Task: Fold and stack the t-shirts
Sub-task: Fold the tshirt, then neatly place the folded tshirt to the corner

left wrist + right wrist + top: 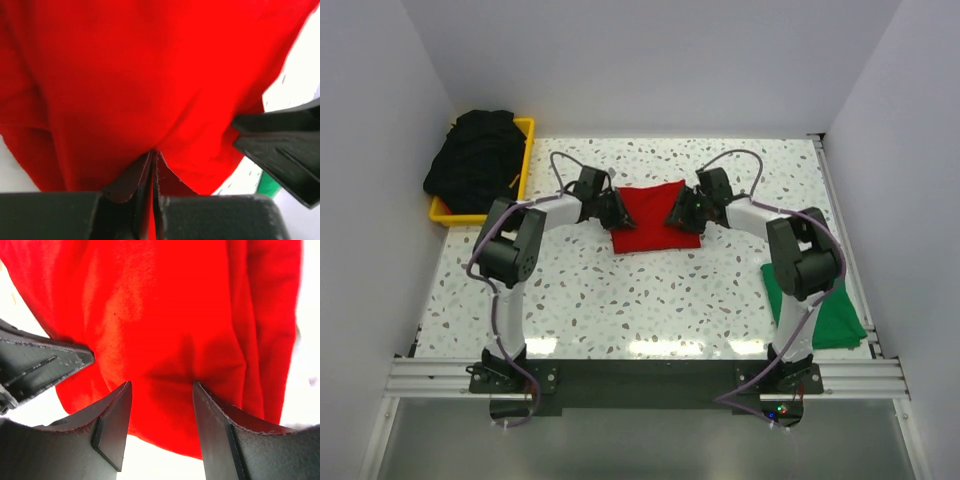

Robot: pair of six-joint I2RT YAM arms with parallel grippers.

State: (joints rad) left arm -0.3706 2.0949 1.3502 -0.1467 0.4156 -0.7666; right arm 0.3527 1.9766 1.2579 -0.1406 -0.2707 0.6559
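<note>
We see left fingers [152, 161] pinched shut on the red t-shirt [150, 75] — right fingers [161, 389] part-open, straddling its edge.

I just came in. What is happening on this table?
Two robot arms are working on the red t-shirt, which lies partly folded in the middle. The left pincer is shut on its cloth; the right pincer stands open over the opposite edge. A green t-shirt lies at the near right, and black t-shirts sit in a yellow bin.

clear: near-centre desk [650, 300] | mid-desk blocked by red shirt [650, 215], left arm [540, 212] and right arm [760, 215] flanking | far left: yellow bin [527, 150] of black shirts [475, 160] | near right covered by green shirt [835, 320]
</note>
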